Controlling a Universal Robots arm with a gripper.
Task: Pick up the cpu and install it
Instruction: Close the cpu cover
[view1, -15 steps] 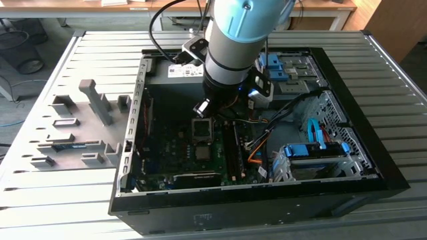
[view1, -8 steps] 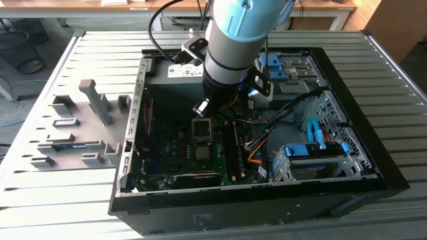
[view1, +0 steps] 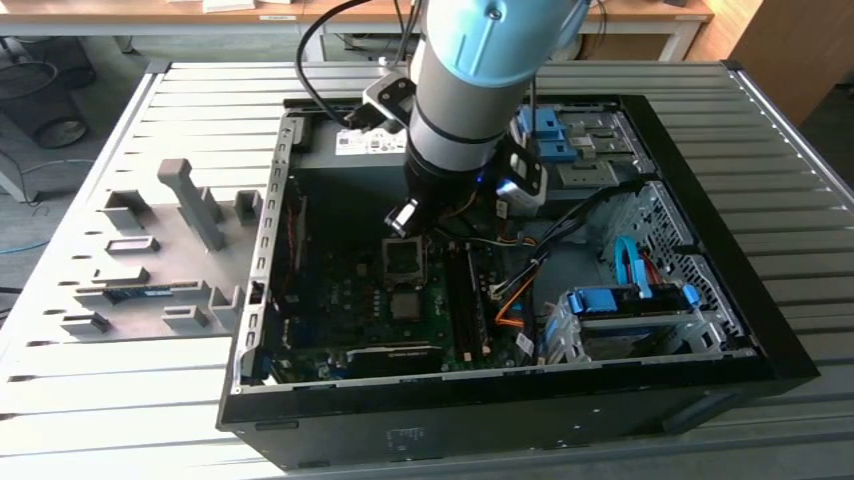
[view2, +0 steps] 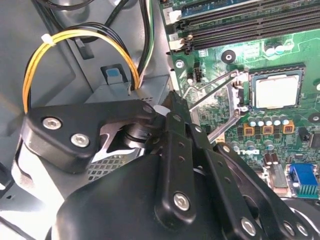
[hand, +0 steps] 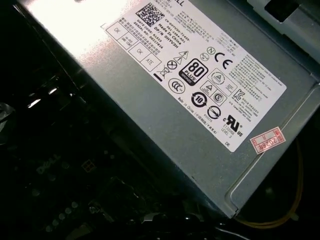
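Installation appears near complete: cpu (view2: 276, 91) sits in the motherboard socket (view2: 240, 90) with the retention frame raised, gripper (view1: 404, 217) hovers just beside it, fingers fully shut, so the next move likely requires latching the frame.

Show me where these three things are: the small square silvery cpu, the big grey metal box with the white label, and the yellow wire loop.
small square silvery cpu (view2: 276, 91): second wrist view, centre of its metal face.
big grey metal box (hand: 150, 117): first wrist view, bare grey side below the label.
yellow wire loop (view2: 35, 60): second wrist view, on the loop's bend.
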